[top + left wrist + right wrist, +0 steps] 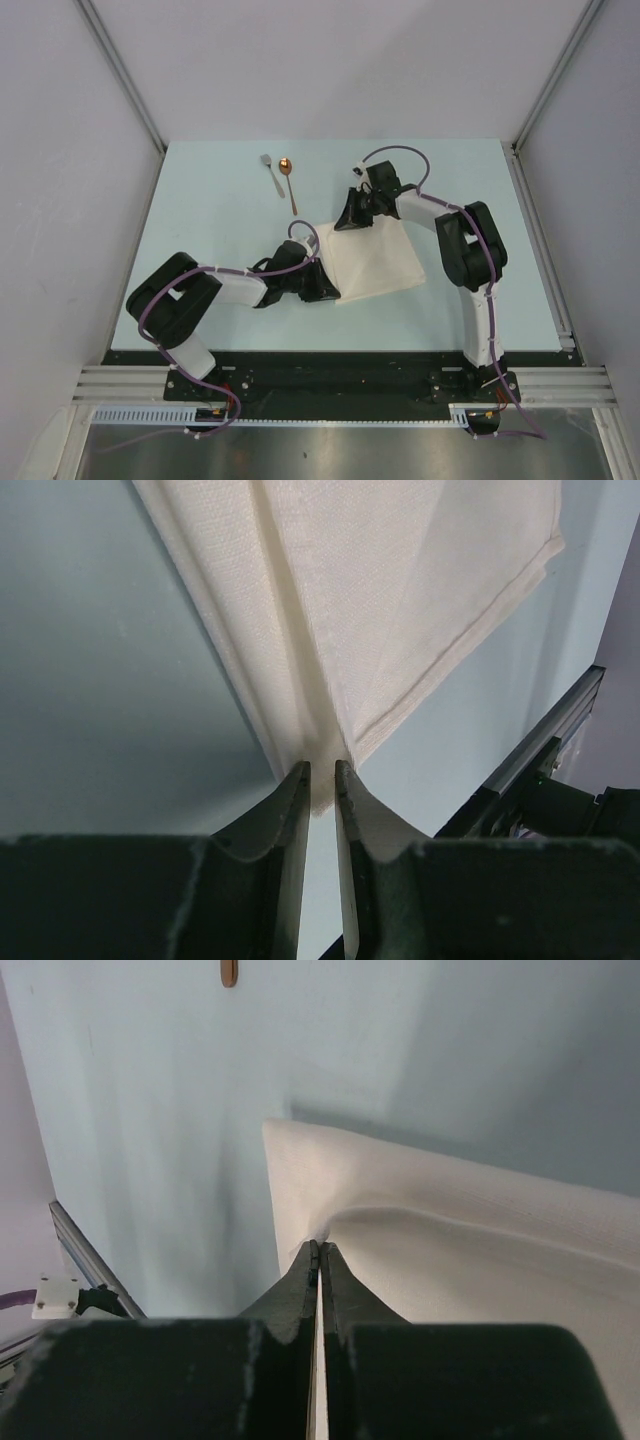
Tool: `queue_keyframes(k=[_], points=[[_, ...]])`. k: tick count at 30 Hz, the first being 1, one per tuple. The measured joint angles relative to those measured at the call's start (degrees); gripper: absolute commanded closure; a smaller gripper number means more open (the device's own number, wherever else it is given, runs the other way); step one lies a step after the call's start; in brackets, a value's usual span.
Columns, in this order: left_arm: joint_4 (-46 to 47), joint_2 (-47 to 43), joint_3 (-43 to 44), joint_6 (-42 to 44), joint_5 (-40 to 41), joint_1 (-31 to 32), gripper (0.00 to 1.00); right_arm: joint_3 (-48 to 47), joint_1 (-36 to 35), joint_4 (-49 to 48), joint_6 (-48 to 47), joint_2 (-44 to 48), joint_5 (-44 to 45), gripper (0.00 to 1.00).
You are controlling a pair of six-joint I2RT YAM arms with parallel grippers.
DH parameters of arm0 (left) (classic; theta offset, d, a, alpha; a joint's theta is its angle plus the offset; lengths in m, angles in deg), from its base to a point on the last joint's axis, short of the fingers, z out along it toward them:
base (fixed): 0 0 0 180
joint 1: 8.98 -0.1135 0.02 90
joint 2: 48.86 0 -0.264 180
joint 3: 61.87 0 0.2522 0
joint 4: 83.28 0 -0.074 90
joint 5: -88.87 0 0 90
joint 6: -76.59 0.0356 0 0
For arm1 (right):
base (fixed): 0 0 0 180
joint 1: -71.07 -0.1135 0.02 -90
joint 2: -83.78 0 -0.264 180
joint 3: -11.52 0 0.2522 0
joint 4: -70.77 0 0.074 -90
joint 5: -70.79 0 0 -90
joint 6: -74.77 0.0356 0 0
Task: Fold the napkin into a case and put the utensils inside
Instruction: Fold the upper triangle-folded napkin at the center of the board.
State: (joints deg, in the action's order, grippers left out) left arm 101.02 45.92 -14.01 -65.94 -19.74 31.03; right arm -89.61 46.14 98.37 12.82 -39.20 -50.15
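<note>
The napkin (385,258) lies on the tabletop (220,220) in front of both arms, and it is held at two corners of one edge. That edge is its 9 o'clock side and runs roughly from 12 to 6 o'clock.

The 6 o'clock end is taken by the left tool (327,290). In the left wrist view a narrow gap is seen between its jaws, the corner of the cloth is pinched at the tips, and creases fan away from the grip. More than one layer of cloth can be made out at that corner.

The 12 o'clock end is taken by the right tool (351,222). Its jaws are seen pressed together on the cloth, which puckers up at the tips.

From both tools the body of the napkin spreads toward 3 o'clock. This is judged to be the relation that matters: a fold would be made by laying the held upper edge toward 9 o'clock, over the lower layer's edge, with both ends kept level so that the strip comes out narrow and straight.

The fork (270,172) and the spoon (289,180) lie side by side at about 11 o'clock from the napkin, well apart from it. They are not yet touched, and the right tool is the nearer to them.
</note>
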Motion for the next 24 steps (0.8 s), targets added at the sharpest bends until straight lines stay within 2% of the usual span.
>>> queue_keyframes(k=[10,17,24], points=[[0.0,-1.14,-0.96,-0.17,0.68,0.11,0.78,-3.54,-0.52,-0.59,0.44,-2.93,-1.46,1.0],[-4.11,-4.13,-1.9,0.02,2.47,0.13,0.74,-4.44,-0.74,-0.5,0.66,-4.22,-2.03,1.0],[-7.96,-6.6,-2.29,0.33,4.11,0.24,0.75,-5.25,-1.2,-0.61,0.68,-4.44,-2.56,1.0]])
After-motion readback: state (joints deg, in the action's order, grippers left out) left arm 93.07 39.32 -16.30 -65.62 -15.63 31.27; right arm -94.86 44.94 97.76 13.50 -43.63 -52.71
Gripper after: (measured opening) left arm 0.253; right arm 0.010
